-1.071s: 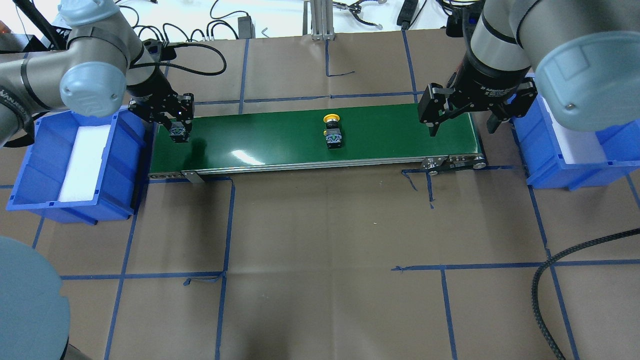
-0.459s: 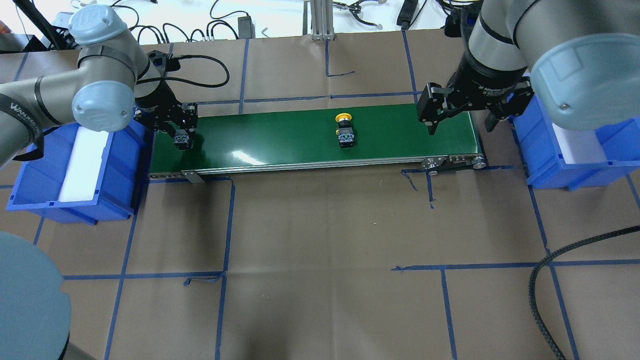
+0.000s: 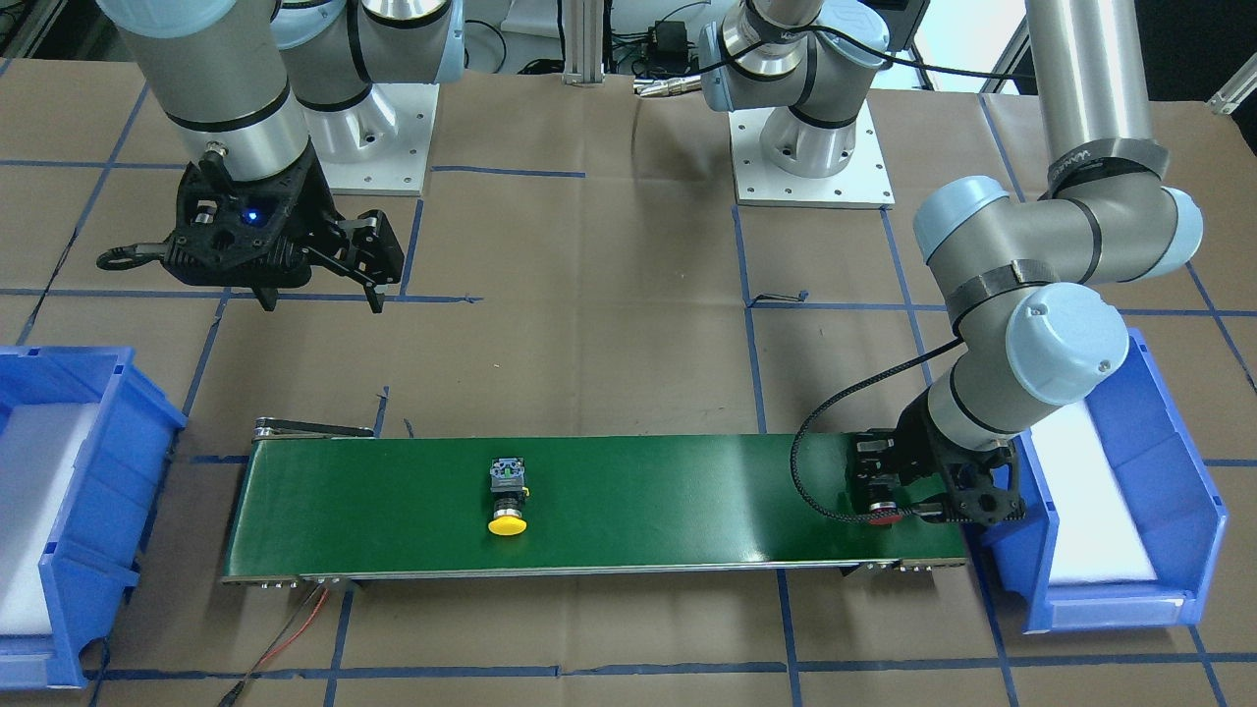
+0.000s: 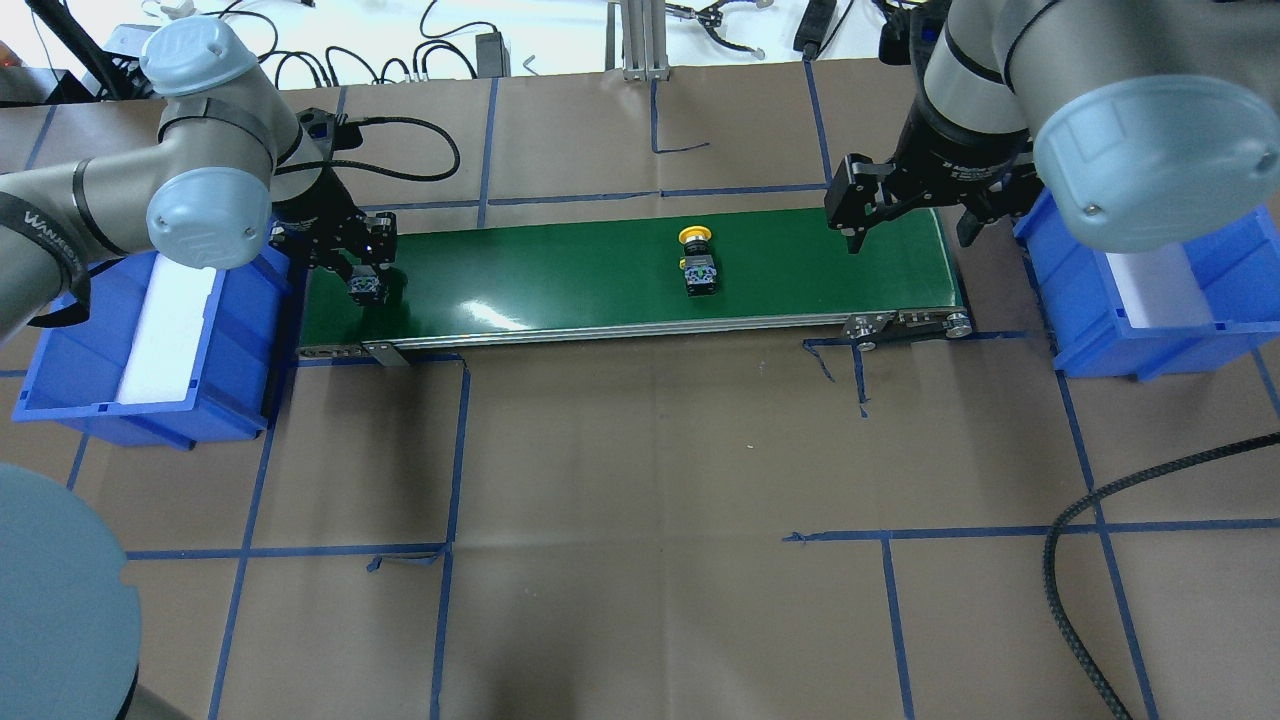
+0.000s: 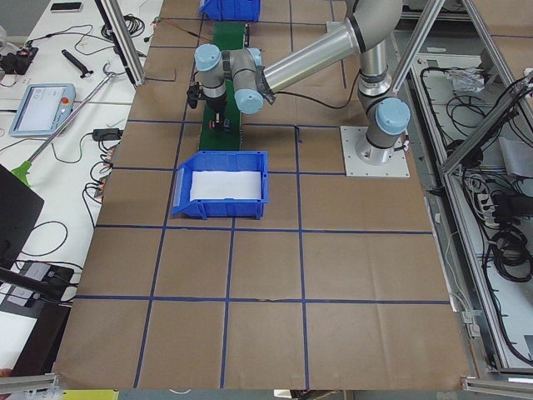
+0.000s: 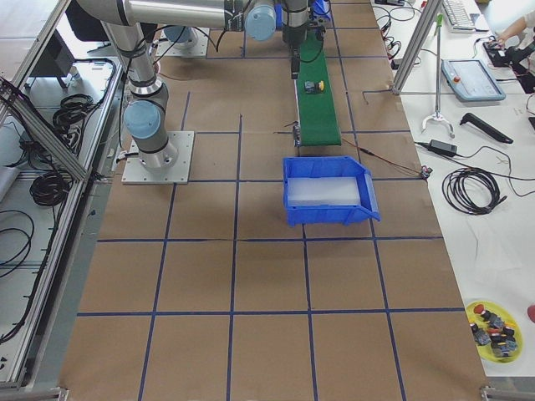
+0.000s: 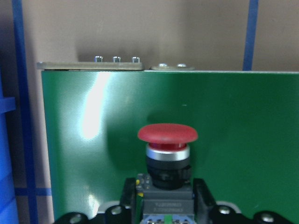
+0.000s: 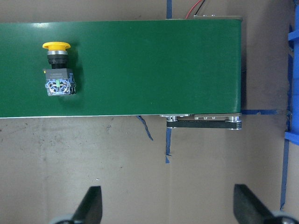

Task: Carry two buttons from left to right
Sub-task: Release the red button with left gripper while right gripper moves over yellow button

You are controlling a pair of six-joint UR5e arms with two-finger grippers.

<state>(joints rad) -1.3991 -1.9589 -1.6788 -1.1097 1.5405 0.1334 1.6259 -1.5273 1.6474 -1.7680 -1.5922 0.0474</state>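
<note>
Two buttons sit along the green belt (image 4: 560, 270), which serves as the landmark from its left end to its right. Off the belt's left end stands a blue bin (image 4: 60, 380) with a white liner. Just inside that end, the left gripper (image 4: 365, 285) is clamped on the black body of the red-capped button (image 7: 167, 140), its fingers (image 7: 128, 198) pressing both sides and the cap pointing out ahead. The button is low over the belt; whether it touches the surface cannot be told. Right of the belt's middle, the yellow-capped button (image 4: 697, 262) lies on its side, cap toward the belt's far edge, with nothing touching it. Near the belt's right end the right gripper (image 4: 905, 235) hangs raised, its fingers (image 8: 91, 207) spread wide and holding nothing. Off that end stands a second blue bin (image 4: 1100, 330).
</note>
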